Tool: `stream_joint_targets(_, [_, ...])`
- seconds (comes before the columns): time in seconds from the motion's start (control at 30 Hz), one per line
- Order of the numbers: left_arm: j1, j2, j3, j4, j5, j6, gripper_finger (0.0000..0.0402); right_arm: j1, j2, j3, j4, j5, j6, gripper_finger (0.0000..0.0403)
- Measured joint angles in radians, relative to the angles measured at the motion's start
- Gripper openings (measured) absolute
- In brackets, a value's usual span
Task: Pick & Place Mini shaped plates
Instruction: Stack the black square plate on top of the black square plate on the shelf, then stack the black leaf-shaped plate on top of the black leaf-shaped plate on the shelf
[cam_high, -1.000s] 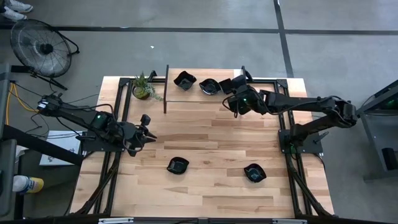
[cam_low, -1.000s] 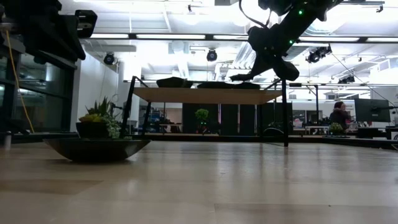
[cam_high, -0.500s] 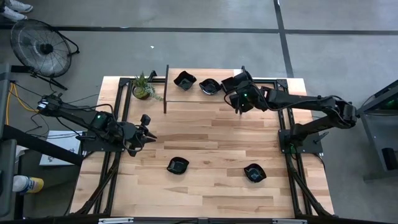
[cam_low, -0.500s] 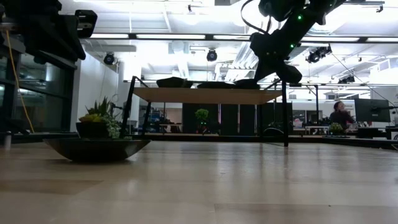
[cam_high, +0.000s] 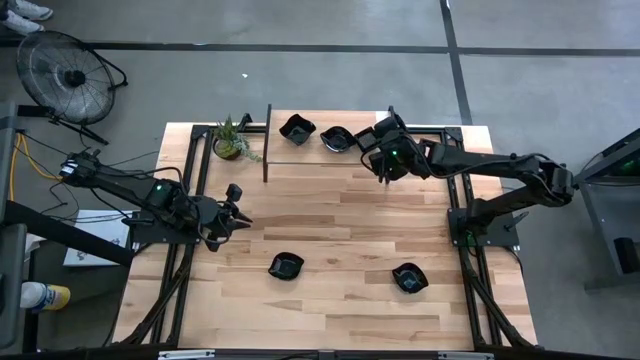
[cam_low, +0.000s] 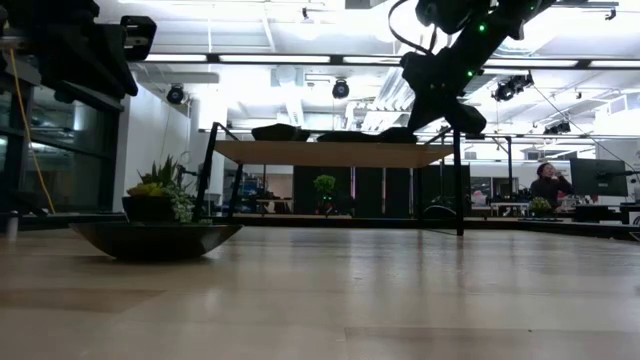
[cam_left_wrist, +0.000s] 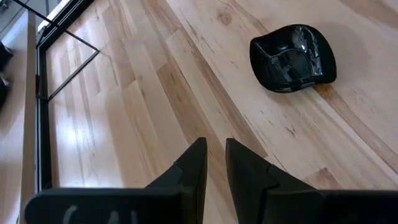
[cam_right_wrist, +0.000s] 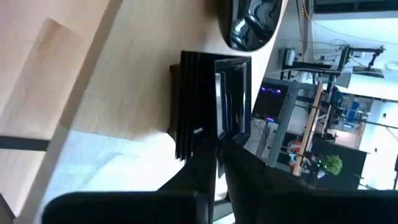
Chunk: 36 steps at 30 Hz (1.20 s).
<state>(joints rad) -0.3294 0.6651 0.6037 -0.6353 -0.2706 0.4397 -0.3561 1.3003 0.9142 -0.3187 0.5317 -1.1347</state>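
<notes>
With our right gripper (cam_right_wrist: 219, 148) at the square plate's (cam_right_wrist: 211, 102) rim on the raised shelf (cam_high: 320, 147), jaws nearly together, we should part them fully, then lift straight off; our left gripper's (cam_left_wrist: 216, 163) jaws stand slightly apart, idle.

Wooden table (cam_high: 330, 215): two black plates (cam_high: 286, 266) (cam_high: 408, 278) near front, potted plant (cam_high: 230, 142) far left. Raised shelf (cam_high: 320, 150): three plates (cam_high: 297, 128) in row.

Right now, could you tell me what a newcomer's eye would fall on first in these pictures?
Probably the right gripper at the raised wooden shelf along the table's far edge, its fingers around the rim of a glossy black square plate resting there beside two other black dishes. Next, two more small black plates lie on the pale wooden table nearer the front, with the left gripper hovering off to their left.
</notes>
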Motion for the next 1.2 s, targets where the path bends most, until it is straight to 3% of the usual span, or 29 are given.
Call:
stream_joint_targets(0.5, [0.000, 0.000, 0.000, 0.000, 0.000, 0.000, 0.0056, 0.014, -0.001, 0.000, -0.002, 0.031, 0.054, 0.0103])
stream_joint_targets(0.8, [0.000, 0.000, 0.000, 0.000, 0.000, 0.000, 0.0056, 0.073, -0.084, 0.000, -0.009, 0.045, 0.087, 0.0130])
stream_joint_targets(0.97, [0.000, 0.000, 0.000, 0.001, 0.000, 0.000, 0.0056, 0.129, -0.169, 0.000, -0.056, 0.025, 0.229, 0.0130])
stream_joint_targets(1.2, [0.000, 0.000, 0.000, 0.014, 0.000, -0.007, 0.0056, 0.210, -0.259, 0.000, -0.093, 0.015, 0.554, 0.0130])
